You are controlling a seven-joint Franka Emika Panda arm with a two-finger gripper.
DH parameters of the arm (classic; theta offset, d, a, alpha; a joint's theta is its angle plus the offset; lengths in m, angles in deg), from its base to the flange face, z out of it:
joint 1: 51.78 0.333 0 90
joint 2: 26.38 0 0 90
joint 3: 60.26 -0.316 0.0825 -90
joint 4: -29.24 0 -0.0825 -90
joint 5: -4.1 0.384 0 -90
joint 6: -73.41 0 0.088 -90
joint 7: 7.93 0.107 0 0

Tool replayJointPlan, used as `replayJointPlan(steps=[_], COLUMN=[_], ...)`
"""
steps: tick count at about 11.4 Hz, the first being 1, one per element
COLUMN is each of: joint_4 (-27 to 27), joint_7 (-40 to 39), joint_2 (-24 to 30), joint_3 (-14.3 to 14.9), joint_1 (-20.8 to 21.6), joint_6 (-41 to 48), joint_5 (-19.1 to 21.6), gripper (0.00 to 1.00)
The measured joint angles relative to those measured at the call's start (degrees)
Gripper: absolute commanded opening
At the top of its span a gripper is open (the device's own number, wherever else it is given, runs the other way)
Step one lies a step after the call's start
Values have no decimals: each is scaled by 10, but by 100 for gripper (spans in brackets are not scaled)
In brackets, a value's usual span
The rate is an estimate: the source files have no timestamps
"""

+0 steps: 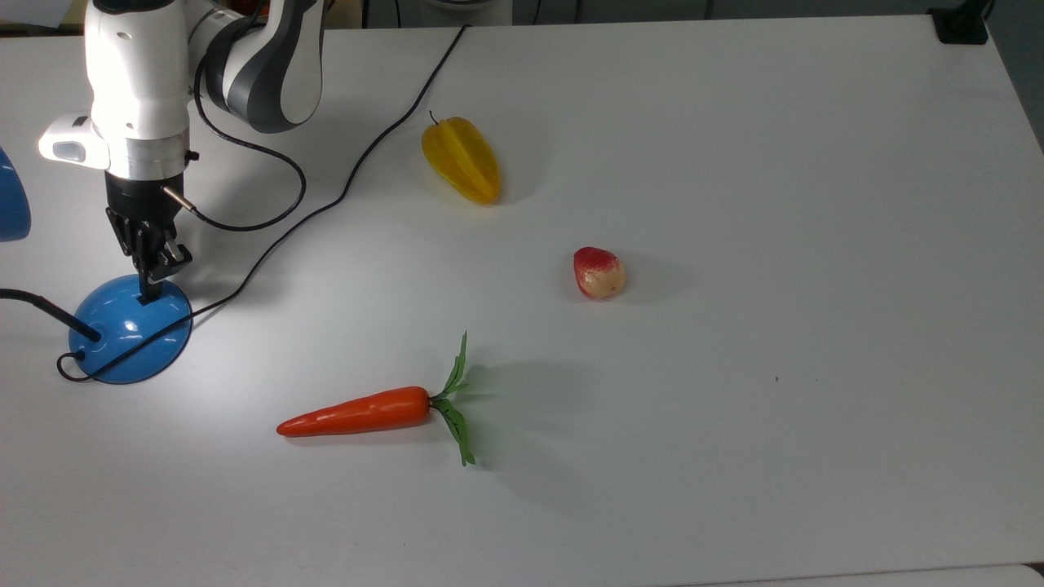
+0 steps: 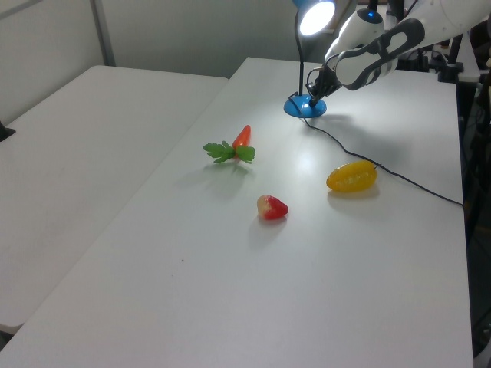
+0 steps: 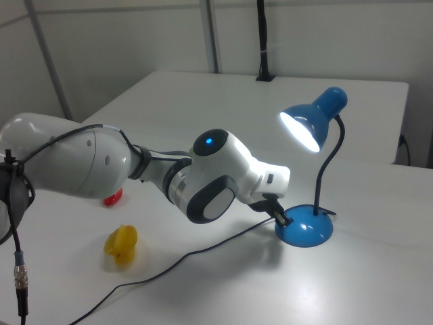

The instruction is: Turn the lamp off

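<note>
Apparently closed and empty, the claw (image 1: 148,295) presses the lamp (image 3: 308,227) base; the right view shows the shade lit.

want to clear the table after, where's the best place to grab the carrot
Grip the carrot across its thick orange body near the leafy end, coming straight down from above. It lies flat on the table, tip toward the top view's left, with open space all round. I'd avoid the thin floppy leaves and the narrow tip, which would likely slip.

Lamp (image 3: 308,135) lit, glaring pool on worktop (image 1: 734,163) around its base (bulb blown out); soft shadows fall away from it
</note>
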Motion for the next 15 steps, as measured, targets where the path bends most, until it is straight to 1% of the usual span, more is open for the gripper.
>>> replayJointPlan(steps=[8, 9, 10, 13, 15], joint_4=[1, 2, 2, 3, -2], joint_7=[-3, -4, -7, -23, -36], joint_2=[-3, -2, 2, 29, 73], joint_3=[0, 0, -1, -3, -5], joint_1=[0, 0, 1, 15, 39], joint_6=[0, 13, 35, 139, 221], joint_5=[-12, -12, -12, -12, -12], gripper=[0, 0, 0, 0, 0])
